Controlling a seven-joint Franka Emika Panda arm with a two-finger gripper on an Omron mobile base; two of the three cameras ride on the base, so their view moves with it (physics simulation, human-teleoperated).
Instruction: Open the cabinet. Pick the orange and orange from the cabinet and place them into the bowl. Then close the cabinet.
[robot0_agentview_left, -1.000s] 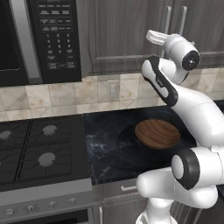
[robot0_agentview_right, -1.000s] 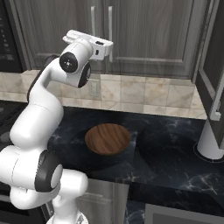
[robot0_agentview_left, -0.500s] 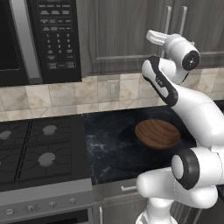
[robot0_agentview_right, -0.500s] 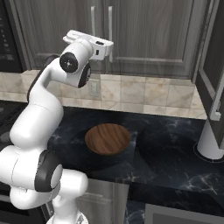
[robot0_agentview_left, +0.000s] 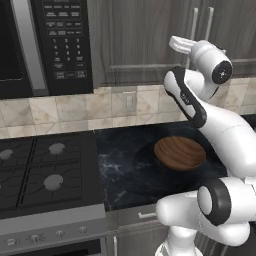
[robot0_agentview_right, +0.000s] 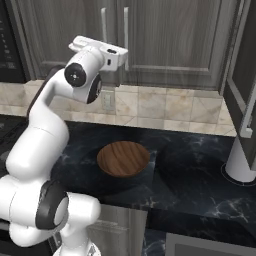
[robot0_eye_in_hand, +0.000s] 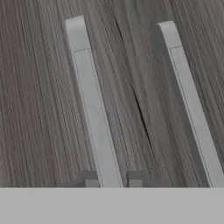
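Dark marbled counter (robot0_agentview_left: 125, 165) runs beneath a tiled backsplash, with a black stove (robot0_agentview_left: 40, 175) at left and a black microwave (robot0_agentview_left: 45, 45) above it. On the counter sits the bowl (robot0_agentview_right: 123, 158), a shallow disc of striped reddish-brown wood, below and nearer than the raised hand. The cabinet (robot0_agentview_right: 165, 40) hangs on the far wall with its left door slightly open and its right door shut; its two silver bar handles (robot0_agentview_right: 103, 30) flank the centre seam. The gripper (robot0_eye_in_hand: 113, 178) is held close to the cabinet front, its jaws apart with the lower part of one handle (robot0_eye_in_hand: 94, 113) rising between the two dark fingertips (robot0_eye_in_hand: 91, 179); whether they touch the bar cannot be told. The second handle (robot0_eye_in_hand: 188, 105) stands beside it, across the seam. From the base cameras the fingers are hidden behind the white hand. The cabinet's interior is concealed by the doors.
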